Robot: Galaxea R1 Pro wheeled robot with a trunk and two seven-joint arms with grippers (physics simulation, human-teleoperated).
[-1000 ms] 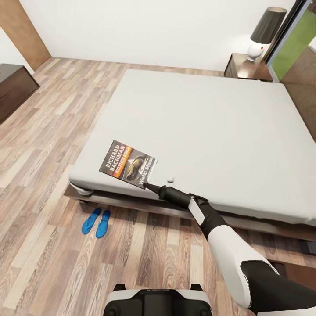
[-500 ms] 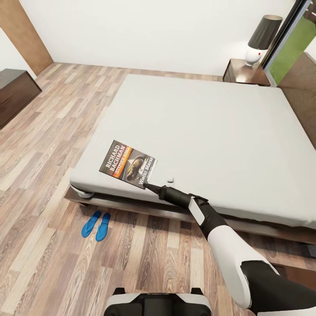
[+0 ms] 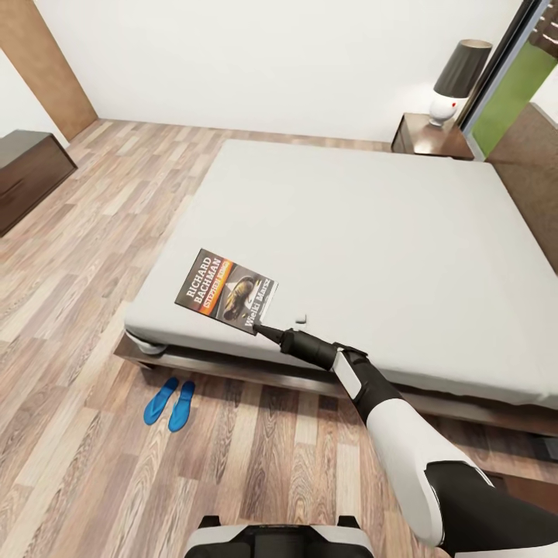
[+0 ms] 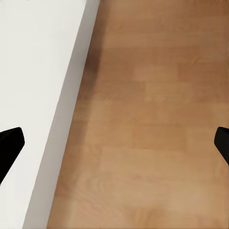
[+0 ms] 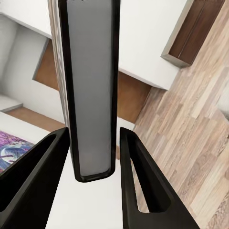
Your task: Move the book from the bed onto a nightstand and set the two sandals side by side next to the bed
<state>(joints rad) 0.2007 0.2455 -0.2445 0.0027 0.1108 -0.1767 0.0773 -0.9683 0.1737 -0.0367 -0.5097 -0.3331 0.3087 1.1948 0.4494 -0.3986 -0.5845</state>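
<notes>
Head view: right gripper point(image 3: 262, 328) clamped on the book point(image 3: 226, 290) (cover up) above the bed point(image 3: 372, 232); left fingers point(image 4: 9, 145) wide.

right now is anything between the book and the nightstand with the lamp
Nothing visible blocks it. The right gripper holds the book above the bed's near corner; the nightstand lies beyond bare mattress, its lamp occupying part of the top.

book point(image 3: 227, 291) over bed point(image 3: 372, 232) corner | sandals point(image 3: 170, 402) on floor beside bed
</notes>
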